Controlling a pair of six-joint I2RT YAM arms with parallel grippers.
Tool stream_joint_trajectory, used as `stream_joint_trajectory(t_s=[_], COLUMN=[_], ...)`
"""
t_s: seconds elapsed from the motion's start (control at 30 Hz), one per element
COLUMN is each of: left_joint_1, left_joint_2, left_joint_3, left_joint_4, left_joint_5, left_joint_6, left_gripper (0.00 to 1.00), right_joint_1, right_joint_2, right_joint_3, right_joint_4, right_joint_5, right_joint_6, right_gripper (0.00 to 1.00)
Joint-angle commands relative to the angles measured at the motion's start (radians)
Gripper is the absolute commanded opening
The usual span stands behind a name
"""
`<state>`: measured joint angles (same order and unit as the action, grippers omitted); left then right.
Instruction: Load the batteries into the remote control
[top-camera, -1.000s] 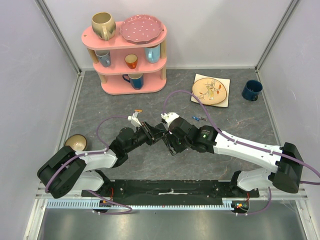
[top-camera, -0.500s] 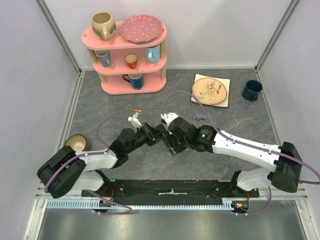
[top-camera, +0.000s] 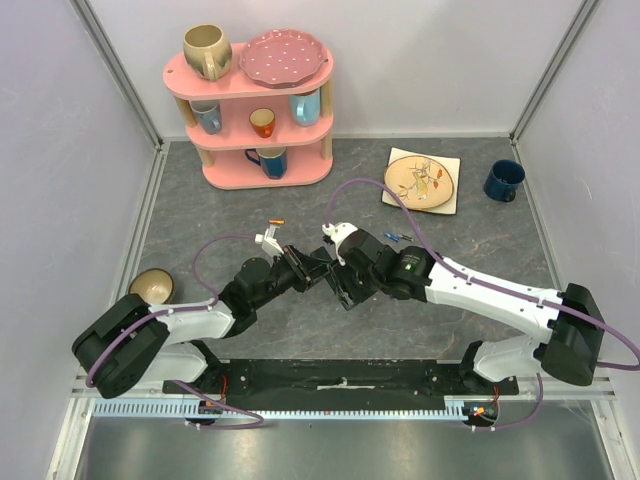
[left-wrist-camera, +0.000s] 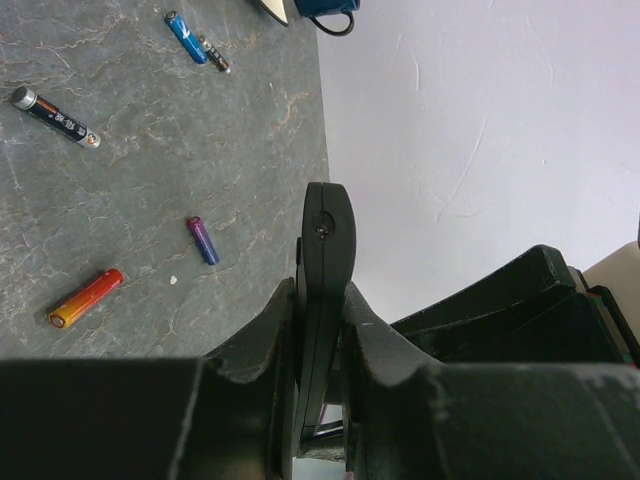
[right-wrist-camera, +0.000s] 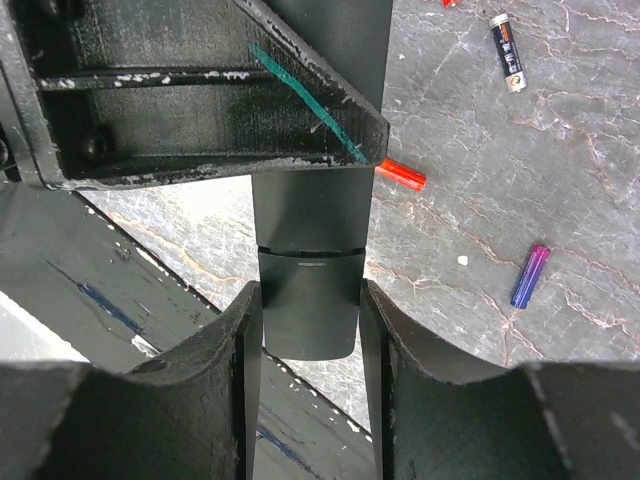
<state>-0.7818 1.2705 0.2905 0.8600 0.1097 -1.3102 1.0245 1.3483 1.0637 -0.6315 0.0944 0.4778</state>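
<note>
Where the grey marbled table (top-camera: 480, 240) meets the white walls (top-camera: 450, 60), we see a pink shelf (top-camera: 265, 178) of mugs at the back, with a plate (top-camera: 420, 178) and a blue mug (top-camera: 503, 180) to its right. Over the middle, the left gripper (left-wrist-camera: 320, 310) is clamped on the remote control (left-wrist-camera: 327, 240), held above the table. The right gripper (right-wrist-camera: 310, 310) is closed on its free end. The batteries (left-wrist-camera: 85, 298) lie scattered on the table nearby.
</note>
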Motion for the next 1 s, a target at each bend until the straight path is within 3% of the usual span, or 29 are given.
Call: stream_joint_trajectory(t_s=[0.0, 0.97], left_joint_1=[-0.057, -0.108], left_joint_2=[-0.062, -0.051], left_joint_3=[0.022, 0.035], left_joint_4=[0.188, 0.188], left_joint_5=[0.119, 0.091], left_joint_6=[-0.075, -0.067], left_gripper=[0.02, 0.02], right_joint_1=[-0.040, -0.087], right_joint_2=[0.032, 0.066], right_joint_3=[0.032, 0.096], right_joint_4=[0.058, 0.090], right_joint_5=[0.091, 0.090], right_joint_6=[-0.019, -0.038], right_gripper=[0.00, 0.00])
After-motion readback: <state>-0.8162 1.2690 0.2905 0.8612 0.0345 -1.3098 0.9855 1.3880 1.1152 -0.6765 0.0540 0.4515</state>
